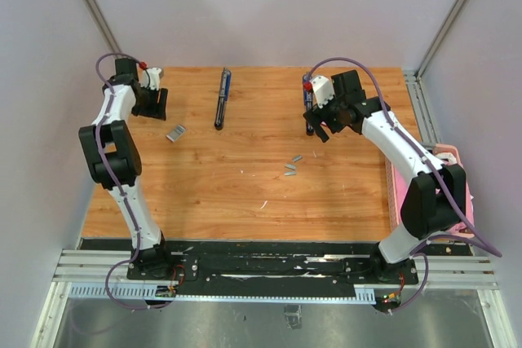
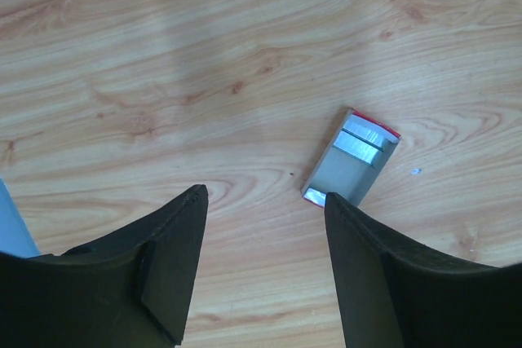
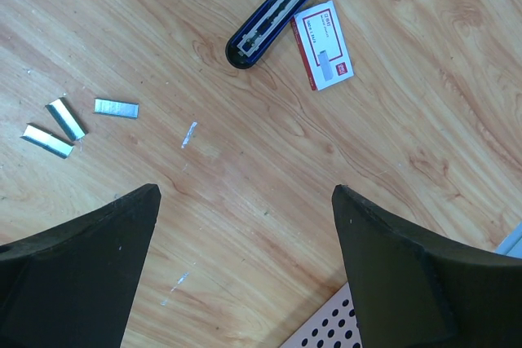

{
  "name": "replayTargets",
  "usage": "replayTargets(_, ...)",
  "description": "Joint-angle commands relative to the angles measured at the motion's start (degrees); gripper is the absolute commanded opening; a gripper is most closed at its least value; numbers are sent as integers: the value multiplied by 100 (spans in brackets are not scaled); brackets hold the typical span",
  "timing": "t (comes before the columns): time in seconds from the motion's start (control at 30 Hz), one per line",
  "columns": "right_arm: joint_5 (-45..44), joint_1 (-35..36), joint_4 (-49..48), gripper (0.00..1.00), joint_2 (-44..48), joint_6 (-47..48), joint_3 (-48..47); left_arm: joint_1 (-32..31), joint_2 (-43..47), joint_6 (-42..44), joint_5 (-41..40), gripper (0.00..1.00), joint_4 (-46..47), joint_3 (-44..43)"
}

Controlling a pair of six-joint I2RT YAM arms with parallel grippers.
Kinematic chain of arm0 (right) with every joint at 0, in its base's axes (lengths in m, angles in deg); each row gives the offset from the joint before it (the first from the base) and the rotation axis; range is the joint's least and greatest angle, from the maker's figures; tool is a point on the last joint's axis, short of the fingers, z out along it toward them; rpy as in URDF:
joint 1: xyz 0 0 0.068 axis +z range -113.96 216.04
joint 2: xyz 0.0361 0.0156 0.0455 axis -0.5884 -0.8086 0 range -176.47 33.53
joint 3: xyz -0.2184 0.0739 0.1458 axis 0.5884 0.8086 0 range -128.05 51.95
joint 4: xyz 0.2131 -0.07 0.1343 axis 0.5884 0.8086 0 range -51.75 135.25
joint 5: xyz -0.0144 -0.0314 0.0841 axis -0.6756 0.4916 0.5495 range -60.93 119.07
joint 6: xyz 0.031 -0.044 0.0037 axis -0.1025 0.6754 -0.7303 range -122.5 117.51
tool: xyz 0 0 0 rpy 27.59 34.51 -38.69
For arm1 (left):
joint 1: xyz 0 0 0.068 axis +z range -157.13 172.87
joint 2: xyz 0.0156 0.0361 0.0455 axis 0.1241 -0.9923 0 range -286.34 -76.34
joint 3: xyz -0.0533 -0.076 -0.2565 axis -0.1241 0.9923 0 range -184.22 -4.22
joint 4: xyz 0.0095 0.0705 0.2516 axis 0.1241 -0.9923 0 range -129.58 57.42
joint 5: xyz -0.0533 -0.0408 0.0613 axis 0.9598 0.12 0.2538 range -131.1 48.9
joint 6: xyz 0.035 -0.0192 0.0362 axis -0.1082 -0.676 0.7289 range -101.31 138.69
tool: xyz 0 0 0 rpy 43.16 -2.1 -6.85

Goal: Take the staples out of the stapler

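Note:
Three short silvery strips of staples (image 3: 116, 107) lie loose on the wooden table, left of my right gripper (image 3: 245, 190); from above the staples (image 1: 291, 167) sit mid-table. A dark blue stapler (image 3: 277, 14) lies beyond that gripper with its channel facing up, next to a small white box with red marking (image 3: 324, 45). A second dark blue stapler (image 1: 222, 97) lies at the back centre. My right gripper (image 1: 322, 124) is open and empty. My left gripper (image 2: 265, 195) hovers open over bare wood at the back left (image 1: 155, 110), holding nothing.
A small grey open box with a red edge (image 2: 352, 162) holding silvery strips (image 1: 175, 132) lies just ahead of the left fingers. A pink perforated tray (image 1: 457, 160) sits at the table's right edge (image 3: 326, 328). Stray single staples (image 3: 188, 134) dot the wood.

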Motion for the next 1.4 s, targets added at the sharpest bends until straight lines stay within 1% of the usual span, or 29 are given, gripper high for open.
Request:
replayTargets(0.0,191,-93,145,88,130,78,-34,-62,-320,198,-133,63,-137,-172)
replayTargets(0.23,193,-107,147,88,188,79,19,-229,-610,438,-63,63,-220,-184)
replayTargets(0.37,224,-109,145,88,144,72,33,-313,-722,487,-165,61,-220,-196)
replayTargets(0.57,227,-111,144,88,110,61,44,-335,-905,481,-206,52,-205,-288)
replayTargets(0.87,205,-110,145,87,23,61,25,-330,-989,546,-126,46,-227,-252)
replayTargets(0.93,200,-104,146,88,11,61,22,-337,-1003,559,-88,43,-227,-232)
replayTargets(1.07,187,-107,145,87,5,60,28,-343,-992,639,23,33,-269,-186)
replayTargets(1.37,184,-111,141,87,1,27,20,-336,-985,841,196,16,-391,-20)
